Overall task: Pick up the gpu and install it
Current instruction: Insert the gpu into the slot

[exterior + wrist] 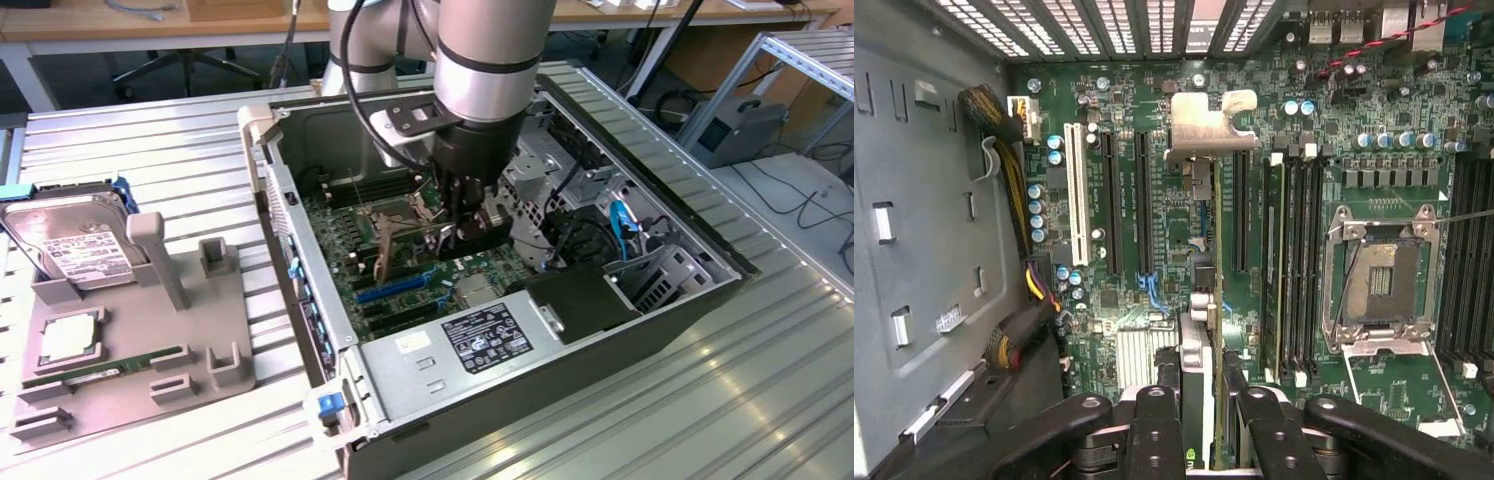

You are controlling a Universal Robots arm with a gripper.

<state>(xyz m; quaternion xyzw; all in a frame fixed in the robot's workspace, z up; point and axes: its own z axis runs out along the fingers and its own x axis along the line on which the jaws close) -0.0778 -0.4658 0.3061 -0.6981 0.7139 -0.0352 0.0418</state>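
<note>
On the exterior view's left, a hard drive (74, 250) stands in its grey holder (127, 350). Inside the open computer case (694, 300), the gripper (467, 235) pinches the gpu (1214, 300) edge-on, upright above the motherboard (1154, 250) slots.

Green motherboard (1174, 215) with black slots (1112, 205) and 1 white slot (1080, 195); silver bracket (1211, 125) on dark gpu (1216, 300); black gripper (1204, 420); grey tray (174, 345).
</note>
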